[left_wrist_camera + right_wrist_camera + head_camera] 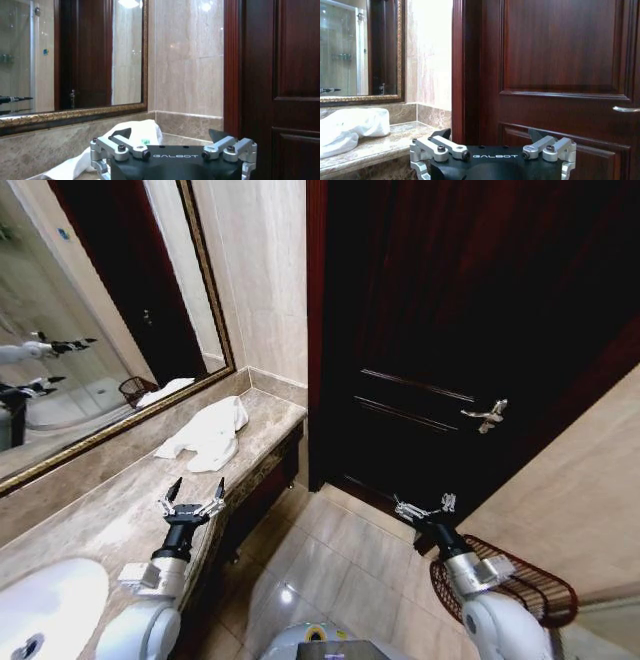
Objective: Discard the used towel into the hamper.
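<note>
A crumpled white towel (207, 435) lies on the marble counter (110, 515), near the far end by the mirror. My left gripper (194, 497) hovers open over the counter's front edge, a short way short of the towel (135, 137). Over the floor in front of the dark door, my right gripper (425, 508) is open and holds nothing. The reddish-brown wire hamper (525, 580) stands on the floor against the right wall, just behind my right arm. The right wrist view shows the towel (350, 127) off to one side on the counter.
A gold-framed mirror (100, 310) runs along the counter. A white sink (50, 605) sits at the near end. The dark wooden door (470, 330) with a metal handle (487, 415) is shut ahead. Tiled floor (330, 565) lies between counter and hamper.
</note>
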Robot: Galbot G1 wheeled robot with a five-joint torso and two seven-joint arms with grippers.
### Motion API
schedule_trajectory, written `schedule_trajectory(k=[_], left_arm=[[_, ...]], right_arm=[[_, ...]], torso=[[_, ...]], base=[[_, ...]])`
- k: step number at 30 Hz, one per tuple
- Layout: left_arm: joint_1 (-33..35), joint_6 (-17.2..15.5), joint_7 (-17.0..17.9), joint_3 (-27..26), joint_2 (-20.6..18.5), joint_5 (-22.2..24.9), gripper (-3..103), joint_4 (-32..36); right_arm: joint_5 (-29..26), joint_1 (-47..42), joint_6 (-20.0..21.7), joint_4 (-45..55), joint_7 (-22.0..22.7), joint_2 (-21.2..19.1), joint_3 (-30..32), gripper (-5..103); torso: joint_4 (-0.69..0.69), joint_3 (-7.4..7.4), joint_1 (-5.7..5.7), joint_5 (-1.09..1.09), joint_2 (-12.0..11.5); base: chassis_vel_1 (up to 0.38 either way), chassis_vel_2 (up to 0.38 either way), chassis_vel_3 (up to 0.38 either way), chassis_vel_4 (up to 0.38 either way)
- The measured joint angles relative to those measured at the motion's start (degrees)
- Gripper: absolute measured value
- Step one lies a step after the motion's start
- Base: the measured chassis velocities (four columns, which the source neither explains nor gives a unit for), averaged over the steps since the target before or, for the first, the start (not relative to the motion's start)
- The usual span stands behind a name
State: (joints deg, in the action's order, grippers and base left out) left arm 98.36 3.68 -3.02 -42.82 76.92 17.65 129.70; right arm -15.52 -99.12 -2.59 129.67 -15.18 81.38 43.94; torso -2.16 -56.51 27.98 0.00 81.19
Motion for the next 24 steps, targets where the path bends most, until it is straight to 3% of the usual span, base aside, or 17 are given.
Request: schedule_trajectory(k=[13,18,24], left_arm=[[0.05,0.33,-0.03,0.01,0.30,0.19,100,-0.08],[-0.35,0.55,1.53,-0.29,-0.53,0.53,100,-0.73],[-3.31,-3.07,2.86,-0.50,-2.92,2.81,100,-0.73]], right_arm=[[0.09,0.07,-0.02,0.39,-0.46,0.48,0.03,100],[-0.07,-0.27,-0.06,0.32,0.15,0.16,0.38,100],[-0.58,-0.15,-0.12,0.36,0.41,0.00,0.53,100]], torso=[[-0.01,0.00,0.00,0.00,0.00],[0.00,0.00,0.00,0.00,0.00],[0.01,-0.01,0.02,0.00,-0.01]], base=[[-0.078,0.079,0.084,-0.079],[-0.079,0.082,0.077,-0.070],[-0.026,0.028,0.044,-0.017]])
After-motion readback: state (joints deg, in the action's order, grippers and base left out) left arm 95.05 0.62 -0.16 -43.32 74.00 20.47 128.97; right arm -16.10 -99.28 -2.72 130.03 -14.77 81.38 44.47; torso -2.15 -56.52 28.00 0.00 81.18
